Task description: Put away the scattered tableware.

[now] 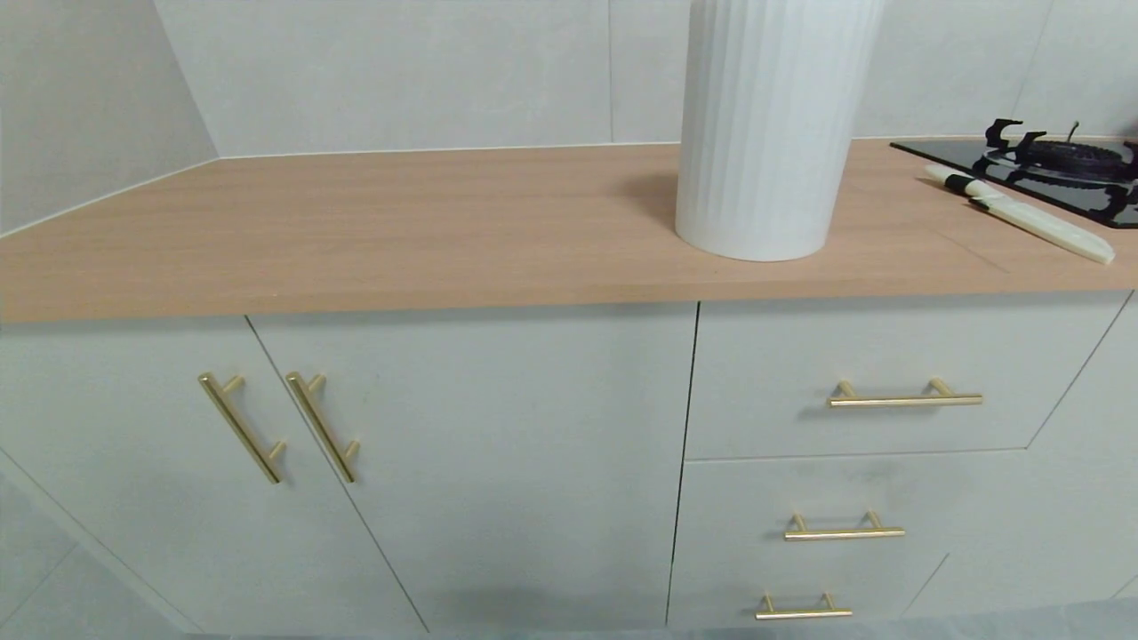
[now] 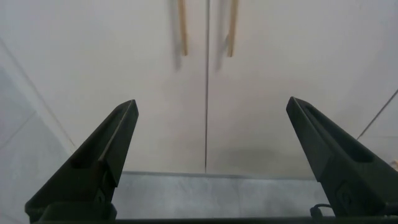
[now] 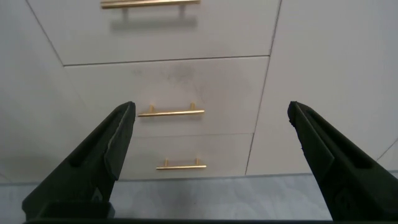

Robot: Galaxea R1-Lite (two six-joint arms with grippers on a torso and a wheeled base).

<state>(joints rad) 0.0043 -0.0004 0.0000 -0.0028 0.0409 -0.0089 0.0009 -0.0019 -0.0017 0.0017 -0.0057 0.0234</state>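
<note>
A cream-handled knife [image 1: 1022,214] lies on the wooden counter [image 1: 400,231] at the far right, beside the hob. A tall white ribbed holder [image 1: 769,124] stands upright on the counter right of centre. My left gripper [image 2: 210,109] is open, low in front of the double cabinet doors [image 2: 206,74], nothing between its fingers. My right gripper [image 3: 211,112] is open too, facing the drawer stack, with the middle drawer handle [image 3: 171,113] straight ahead.
A black gas hob [image 1: 1058,164] sits at the counter's back right corner. Below the counter are two doors with gold handles [image 1: 280,427] on the left and three drawers with gold handles [image 1: 905,397] on the right. Grey floor [image 3: 199,202] lies below.
</note>
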